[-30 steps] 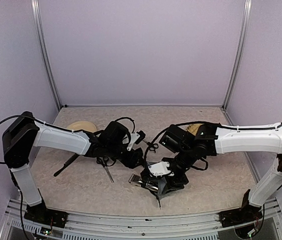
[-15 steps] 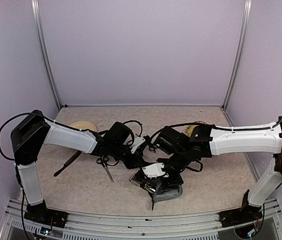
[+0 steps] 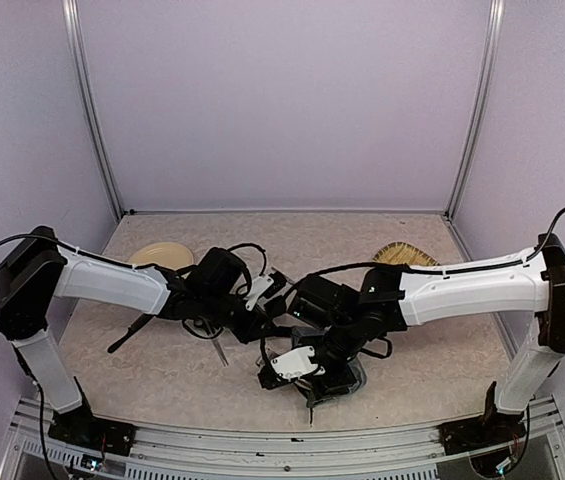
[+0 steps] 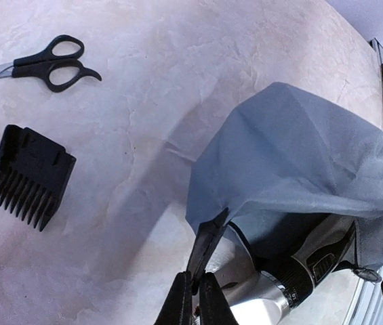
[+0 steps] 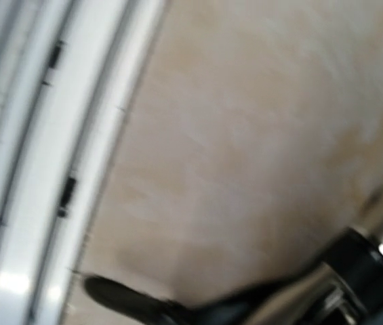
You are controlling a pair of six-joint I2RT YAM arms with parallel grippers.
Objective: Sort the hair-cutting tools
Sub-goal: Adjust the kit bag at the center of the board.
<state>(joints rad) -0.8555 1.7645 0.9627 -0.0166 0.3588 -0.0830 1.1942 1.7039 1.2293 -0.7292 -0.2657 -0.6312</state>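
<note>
Bagging step, I'd say: your left gripper [image 4: 192,298] pinched the rim of the grey pouch [image 4: 293,169], clipper [image 4: 283,291] half inside. Couldn't tell the right gripper's [image 3: 312,385] grip. Next probably needed pushing it deeper.

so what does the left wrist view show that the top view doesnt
Only the left wrist view: the small black guard, the clipper lying in the grey pouch, and the left gripper shut on the pouch's edge. Only the top view: the beige plate, the long comb and most of the right arm. Both: the pouch and scissors.
</note>
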